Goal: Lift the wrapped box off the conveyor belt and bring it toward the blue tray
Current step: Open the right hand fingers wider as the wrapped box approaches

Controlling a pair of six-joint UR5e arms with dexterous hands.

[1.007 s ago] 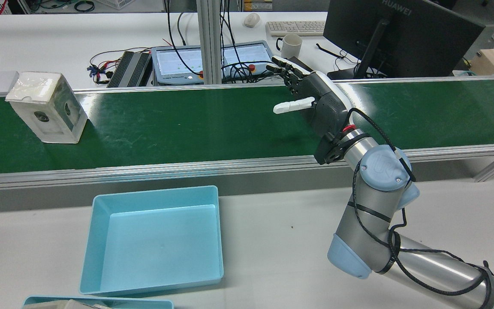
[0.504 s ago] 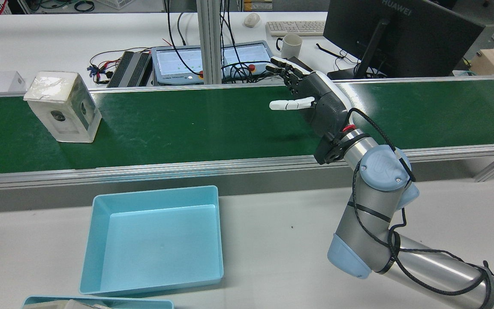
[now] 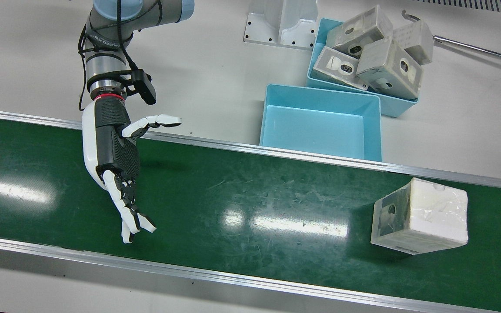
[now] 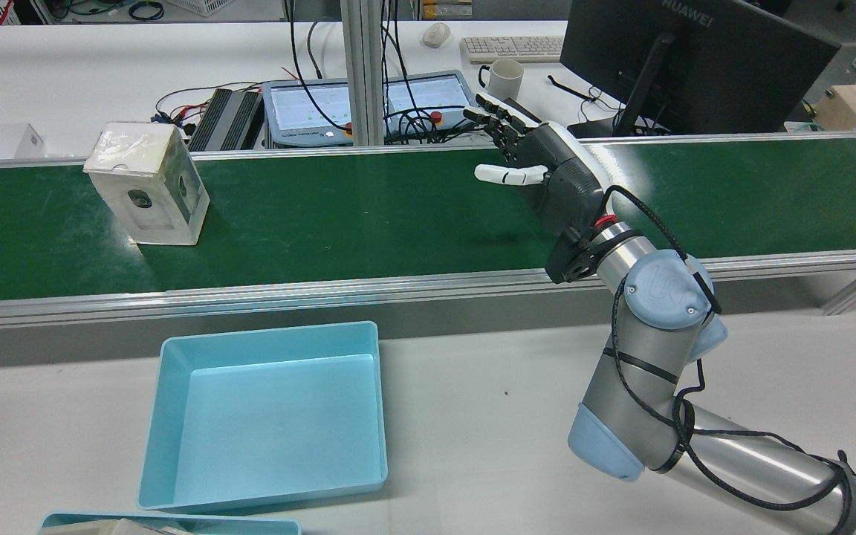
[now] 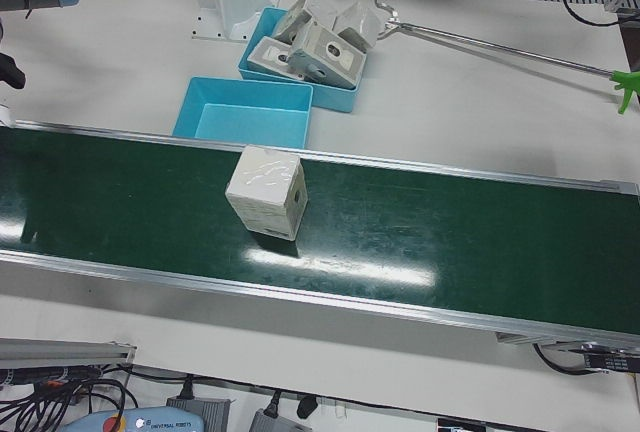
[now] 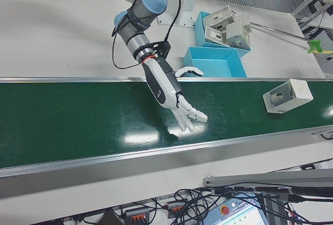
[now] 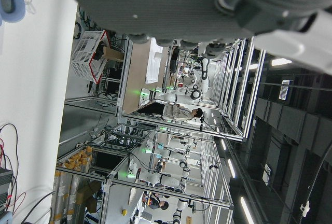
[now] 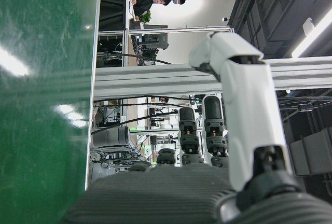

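The wrapped box [image 4: 147,183] stands on the conveyor belt [image 4: 368,215], well apart from the right robot hand [image 4: 539,174], which waits over the belt with fingers spread and holds nothing. The left robot hand [image 7: 207,6] is open and holds nothing.

If the fingers close late, the box may slip past or tip.

The blue tray [image 4: 268,416] is empty; the tray behind it [image 3: 396,106] holds about 4 boxes.

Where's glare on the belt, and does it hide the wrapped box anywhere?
Front view: bright streaks on the conveyor belt mid-span and at far left, clear of the wrapped box. Left-front view: one patch right of the box. Right hand view: streaks on green. Box unobscured.
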